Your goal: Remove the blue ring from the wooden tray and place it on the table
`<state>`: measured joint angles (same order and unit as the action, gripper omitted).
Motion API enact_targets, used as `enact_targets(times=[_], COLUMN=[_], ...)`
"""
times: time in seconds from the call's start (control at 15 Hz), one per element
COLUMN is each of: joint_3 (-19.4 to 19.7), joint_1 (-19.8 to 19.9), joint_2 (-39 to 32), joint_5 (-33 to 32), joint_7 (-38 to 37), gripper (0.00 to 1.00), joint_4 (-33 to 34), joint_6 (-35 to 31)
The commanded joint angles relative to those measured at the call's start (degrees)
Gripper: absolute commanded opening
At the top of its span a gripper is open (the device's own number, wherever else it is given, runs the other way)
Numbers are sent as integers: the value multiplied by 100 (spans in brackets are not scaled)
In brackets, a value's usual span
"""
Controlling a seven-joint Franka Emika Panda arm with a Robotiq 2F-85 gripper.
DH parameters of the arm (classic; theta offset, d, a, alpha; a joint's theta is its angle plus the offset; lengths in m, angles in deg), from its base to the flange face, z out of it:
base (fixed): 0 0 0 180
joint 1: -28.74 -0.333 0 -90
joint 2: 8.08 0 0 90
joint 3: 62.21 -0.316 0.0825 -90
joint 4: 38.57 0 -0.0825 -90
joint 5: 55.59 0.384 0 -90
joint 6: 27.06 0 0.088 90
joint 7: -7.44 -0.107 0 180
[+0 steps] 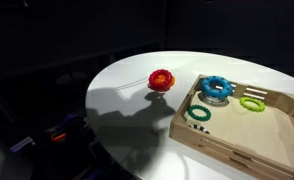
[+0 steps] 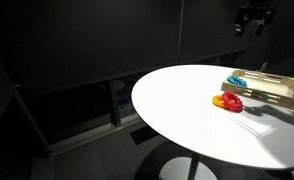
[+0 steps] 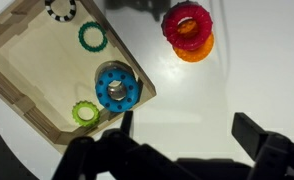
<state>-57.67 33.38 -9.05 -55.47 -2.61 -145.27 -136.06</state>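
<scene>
The blue ring (image 3: 115, 90) lies in a corner of the wooden tray (image 3: 32, 75), with something grey showing in its hole. It also shows in both exterior views (image 1: 216, 87) (image 2: 236, 81), as does the tray (image 1: 249, 140) (image 2: 272, 92). My gripper (image 3: 187, 135) is open and empty. It hangs high above the white table (image 3: 217, 95), beside the tray's corner and apart from the blue ring. In an exterior view the gripper (image 2: 255, 18) is far above the table (image 2: 187, 110).
A lime-green ring (image 3: 85, 112), a dark green ring (image 3: 92, 37) and a black-and-white ring (image 3: 60, 9) lie in the tray. A red ring (image 3: 188, 25) sits on an orange one (image 3: 197, 52) on the table beside the tray.
</scene>
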Motion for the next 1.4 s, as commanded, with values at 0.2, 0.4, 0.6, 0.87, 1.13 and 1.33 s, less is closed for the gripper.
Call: enact_targets(times=[0.2,0.4,0.6,0.87,1.13,1.33], joint_3=[279,373,442,519,606,678], joint_1=[266,324,323,278,289,330], joint_2=[-707,-1131,-1504,-1904,-2152,-2268], joint_5=[412,293,254,104,-81,-113], joint_7=[-177,-420,-579,-794,-905,-922], gripper=[100,100,100,100,100,100], joint_4=[387,590,750,902,999,1021], joint_6=[-620,-825,-929,-968,-909,-825])
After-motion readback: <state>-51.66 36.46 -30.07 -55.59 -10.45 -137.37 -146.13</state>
